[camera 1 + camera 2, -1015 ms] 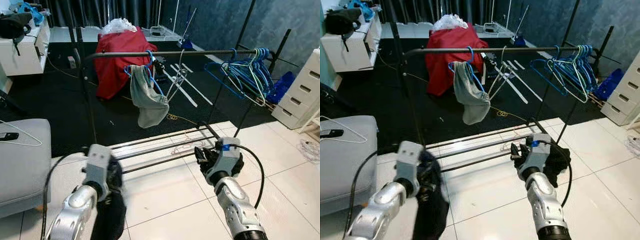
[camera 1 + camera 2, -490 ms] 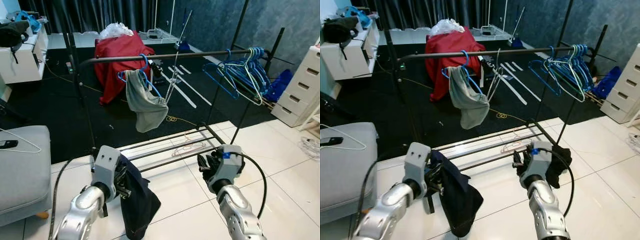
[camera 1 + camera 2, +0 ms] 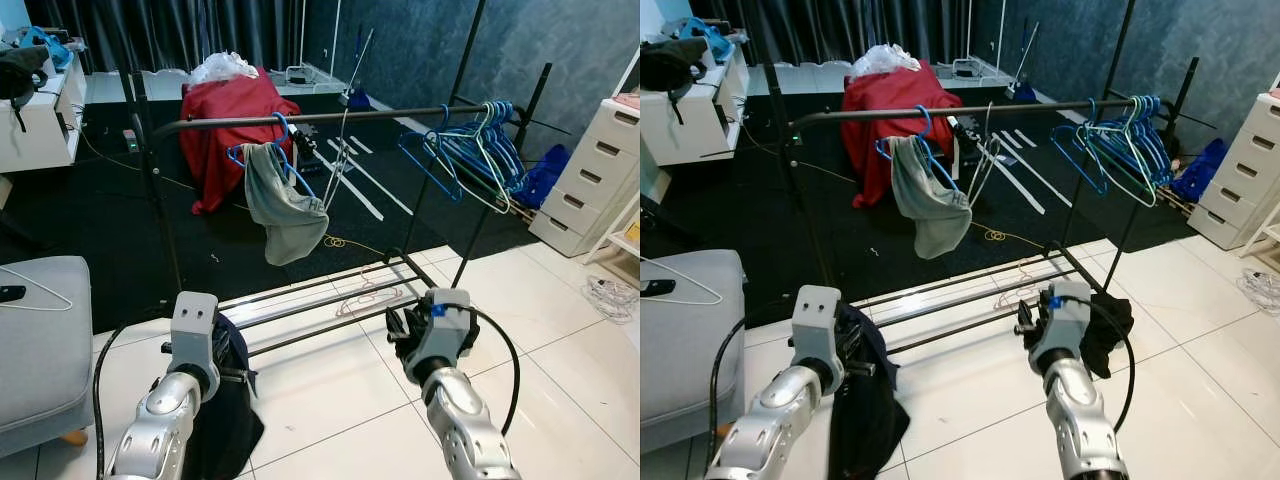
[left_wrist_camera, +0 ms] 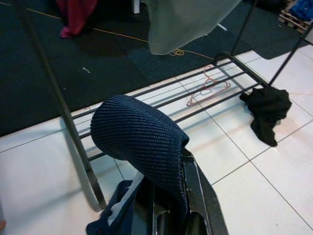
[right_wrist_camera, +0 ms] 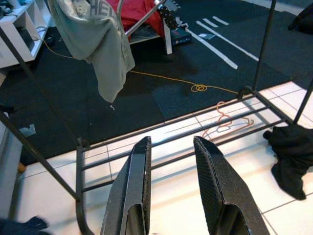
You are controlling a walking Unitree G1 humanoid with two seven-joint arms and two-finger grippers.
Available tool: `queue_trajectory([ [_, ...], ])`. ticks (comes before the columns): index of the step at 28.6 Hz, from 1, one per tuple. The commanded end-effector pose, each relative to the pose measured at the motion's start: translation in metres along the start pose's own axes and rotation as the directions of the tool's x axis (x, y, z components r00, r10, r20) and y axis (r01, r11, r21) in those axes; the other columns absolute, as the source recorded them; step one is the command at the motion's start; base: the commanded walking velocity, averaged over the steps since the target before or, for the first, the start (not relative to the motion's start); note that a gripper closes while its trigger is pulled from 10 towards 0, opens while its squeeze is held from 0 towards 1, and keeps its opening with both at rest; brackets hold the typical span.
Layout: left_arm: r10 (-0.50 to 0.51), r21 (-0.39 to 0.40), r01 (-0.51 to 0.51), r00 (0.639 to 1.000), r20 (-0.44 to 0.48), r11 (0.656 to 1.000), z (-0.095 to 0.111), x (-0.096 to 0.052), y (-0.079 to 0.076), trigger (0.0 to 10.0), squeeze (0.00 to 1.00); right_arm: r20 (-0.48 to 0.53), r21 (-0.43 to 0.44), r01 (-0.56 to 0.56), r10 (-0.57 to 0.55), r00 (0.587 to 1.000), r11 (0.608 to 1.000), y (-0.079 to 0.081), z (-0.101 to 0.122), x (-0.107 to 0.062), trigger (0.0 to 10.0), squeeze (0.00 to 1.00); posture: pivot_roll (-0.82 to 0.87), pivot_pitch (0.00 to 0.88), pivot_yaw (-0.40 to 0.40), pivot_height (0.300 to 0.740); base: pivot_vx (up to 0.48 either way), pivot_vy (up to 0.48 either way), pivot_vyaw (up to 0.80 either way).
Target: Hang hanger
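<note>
Head views: the left gripper [image 3: 228, 372] is clamped on a dark navy knitted garment [image 3: 222, 425] that hangs below it; to hang it well, lift it toward the dark metal clothes-rack rail [image 3: 300, 118], well ahead and above, before releasing. Left wrist view: the garment drapes over the fingers [image 4: 193, 188]. Right wrist view: the right gripper [image 5: 172, 161] is spread and empty, with a thin pink wire hanger [image 5: 226, 122] lying on the floor beneath the rack's lower bars ahead.

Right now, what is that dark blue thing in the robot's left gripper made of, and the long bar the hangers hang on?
The dark blue garment looks like knitted fabric: fine ribbed stitches show on its matte surface, and it folds softly over the left gripper. The bar looks like dark metal tube, thin, straight and slightly shiny, though painted plastic can't be ruled out.
</note>
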State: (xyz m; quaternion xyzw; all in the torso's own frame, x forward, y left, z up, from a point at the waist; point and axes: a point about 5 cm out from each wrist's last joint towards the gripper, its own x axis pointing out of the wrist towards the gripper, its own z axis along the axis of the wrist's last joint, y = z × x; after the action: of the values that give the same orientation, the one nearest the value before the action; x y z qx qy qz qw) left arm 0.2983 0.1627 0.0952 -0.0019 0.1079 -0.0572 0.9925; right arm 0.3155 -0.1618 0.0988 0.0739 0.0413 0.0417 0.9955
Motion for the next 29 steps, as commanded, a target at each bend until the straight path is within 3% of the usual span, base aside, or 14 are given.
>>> queue_trajectory([
  [1,-0.007,0.002,0.007,1.000,0.020,1.000,0.006,0.001,-0.005,10.0,0.00,-0.023,0.004,0.020,-0.020,1.000,1.000,-0.004,-0.006,-0.001,10.0,0.00,-0.06,0.007,-0.076,0.740,0.000,0.000,0.00],
  [8,-0.136,0.020,0.135,0.988,0.071,0.991,0.011,-0.002,-0.021,10.0,0.00,-0.007,0.043,0.060,-0.059,0.998,0.997,-0.010,-0.005,-0.006,10.0,0.00,-0.07,0.004,-0.064,0.740,0.000,0.000,0.00],
  [14,-0.184,0.026,0.183,0.979,0.089,0.983,0.014,-0.003,-0.028,10.0,0.00,-0.004,0.049,0.061,-0.061,0.998,0.997,-0.010,-0.005,-0.007,10.0,0.00,-0.07,0.007,-0.067,0.740,0.000,0.000,0.00],
  [21,-0.198,0.012,0.198,0.975,0.098,0.980,0.015,-0.005,-0.029,10.0,0.00,0.000,0.056,0.054,-0.054,0.999,0.997,-0.010,-0.005,-0.006,10.0,0.00,-0.07,0.006,-0.066,0.740,0.000,0.000,0.00],
  [29,-0.199,-0.003,0.200,0.975,0.098,0.980,0.016,-0.005,-0.029,10.0,0.00,0.002,0.055,0.037,-0.037,0.999,0.998,-0.009,-0.004,-0.007,10.0,0.00,-0.08,0.011,-0.068,0.740,0.252,0.000,0.00],
])
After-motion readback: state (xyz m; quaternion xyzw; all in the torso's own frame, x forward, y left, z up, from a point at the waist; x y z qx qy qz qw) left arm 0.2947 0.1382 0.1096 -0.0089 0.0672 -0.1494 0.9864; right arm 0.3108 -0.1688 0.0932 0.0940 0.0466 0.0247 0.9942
